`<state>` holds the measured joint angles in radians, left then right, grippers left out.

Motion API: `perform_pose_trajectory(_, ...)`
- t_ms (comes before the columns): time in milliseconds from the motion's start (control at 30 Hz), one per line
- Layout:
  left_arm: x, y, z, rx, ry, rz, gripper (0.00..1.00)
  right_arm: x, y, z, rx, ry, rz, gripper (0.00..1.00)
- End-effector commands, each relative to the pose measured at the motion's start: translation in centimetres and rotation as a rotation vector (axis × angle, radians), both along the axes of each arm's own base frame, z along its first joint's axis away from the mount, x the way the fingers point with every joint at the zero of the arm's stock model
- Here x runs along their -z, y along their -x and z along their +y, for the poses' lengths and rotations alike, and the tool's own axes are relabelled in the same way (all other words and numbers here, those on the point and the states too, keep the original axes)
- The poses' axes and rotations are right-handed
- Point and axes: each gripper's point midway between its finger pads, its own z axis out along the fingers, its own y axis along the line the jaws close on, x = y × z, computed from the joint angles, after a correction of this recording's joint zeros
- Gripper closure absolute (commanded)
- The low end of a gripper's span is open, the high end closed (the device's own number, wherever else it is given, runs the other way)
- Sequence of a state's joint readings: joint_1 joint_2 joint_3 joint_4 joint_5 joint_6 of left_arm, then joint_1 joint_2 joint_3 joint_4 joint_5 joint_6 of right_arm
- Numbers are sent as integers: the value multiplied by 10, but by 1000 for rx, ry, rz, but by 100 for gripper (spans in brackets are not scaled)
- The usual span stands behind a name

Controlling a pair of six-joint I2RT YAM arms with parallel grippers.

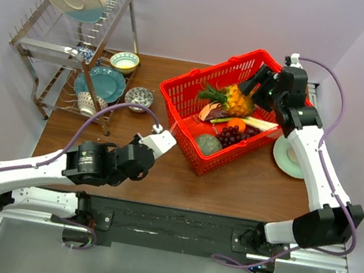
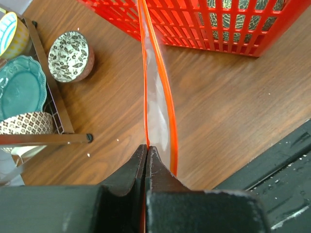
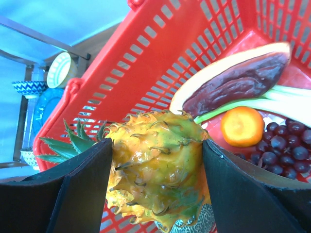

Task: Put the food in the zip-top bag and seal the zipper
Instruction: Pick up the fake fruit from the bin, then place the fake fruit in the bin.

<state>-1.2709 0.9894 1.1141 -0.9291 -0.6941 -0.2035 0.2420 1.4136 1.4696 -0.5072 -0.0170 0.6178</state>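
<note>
My right gripper [image 1: 250,92] is shut on the yellow-orange pineapple [image 1: 234,102] inside the red basket. In the right wrist view its fingers [image 3: 82,189] press both sides of the pineapple [image 3: 158,170], with the green crown pointing left. The dark purple grape bunch [image 1: 230,136] lies in the basket and also shows in the right wrist view [image 3: 284,145]. My left gripper [image 2: 147,147] is shut on the mouth edge of the clear zip-top bag [image 2: 158,102], which stretches toward the basket. The red-orange zipper [image 2: 144,73] is parted. The left gripper [image 1: 161,137] sits left of the basket.
The red mesh basket [image 1: 190,91] also holds a green melon [image 1: 207,144], an orange [image 1: 236,124], a pink-red slice [image 3: 233,82] and a white-green stalk [image 3: 286,99]. A dish rack [image 1: 65,42] with plates and bowls stands at back left. A pale plate [image 1: 287,160] lies right of the basket.
</note>
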Motion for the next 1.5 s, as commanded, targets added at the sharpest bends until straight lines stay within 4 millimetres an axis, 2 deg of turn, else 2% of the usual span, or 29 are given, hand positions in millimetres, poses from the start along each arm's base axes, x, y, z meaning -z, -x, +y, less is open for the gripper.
perform_pose_trajectory(0,-15,3,0,-26,115,6,100,-32,10,-4,-23,-13,-105,63)
perform_pose_trajectory(100,-15,5,-8,-8,164,15,100,-37,18,4,-79,-59,-115,64)
perform_pose_trajectory(200,-8,8,-15,9,190,38,100,-38,26,22,-177,-162,-109,64)
perform_pose_trajectory(233,-4,9,-15,7,184,44,100,-33,33,33,-236,-226,-80,64)
perform_pose_trajectory(267,-4,8,-14,-9,187,44,100,-40,31,36,-259,-262,-111,65)
perform_pose_trajectory(300,-2,8,-11,-18,176,45,100,-35,33,41,-288,-297,-94,65)
perform_pose_trajectory(367,-4,6,-7,-43,179,38,100,-41,34,51,-345,-393,-93,65)
perform_pose_trajectory(533,-11,6,2,-84,207,27,100,-37,37,69,-442,-568,-42,67)
perform_pose_trajectory(567,-13,6,3,-86,218,29,100,-45,35,72,-470,-585,-86,68)
perform_pose_trajectory(600,-12,6,3,-88,217,30,100,-40,36,76,-489,-620,-59,68)
perform_pose_trajectory(667,-12,7,4,-90,220,31,100,-44,34,80,-528,-635,-80,67)
perform_pose_trajectory(867,-13,5,6,-98,206,21,100,-14,29,92,-609,-650,7,65)
perform_pose_trajectory(1000,-18,3,8,-110,206,11,100,24,15,91,-567,-613,66,63)
perform_pose_trajectory(1067,-22,3,9,-116,208,6,100,43,6,97,-578,-627,95,63)
perform_pose_trajectory(1133,-23,2,9,-118,206,3,100,51,3,107,-609,-637,105,62)
perform_pose_trajectory(1167,-23,1,9,-121,203,0,100,68,-2,113,-616,-640,150,62)
perform_pose_trajectory(1200,-23,1,10,-122,202,-1,100,68,-5,119,-639,-623,139,62)
perform_pose_trajectory(1267,-24,1,11,-124,200,-3,100,94,-7,131,-644,-599,216,59)
perform_pose_trajectory(1300,-23,1,12,-128,196,-4,100,95,-12,134,-655,-561,198,57)
perform_pose_trajectory(1367,-24,1,12,-132,197,-5,100,116,-14,138,-637,-531,260,33)
perform_pose_trajectory(1400,-25,1,14,-135,196,-6,100,119,-20,138,-629,-492,245,21)
perform_pose_trajectory(1433,-26,1,15,-136,197,-6,100,128,-16,139,-619,-472,286,2)
perform_pose_trajectory(1467,-26,1,16,-139,193,-6,100,132,-17,139,-616,-444,292,2)
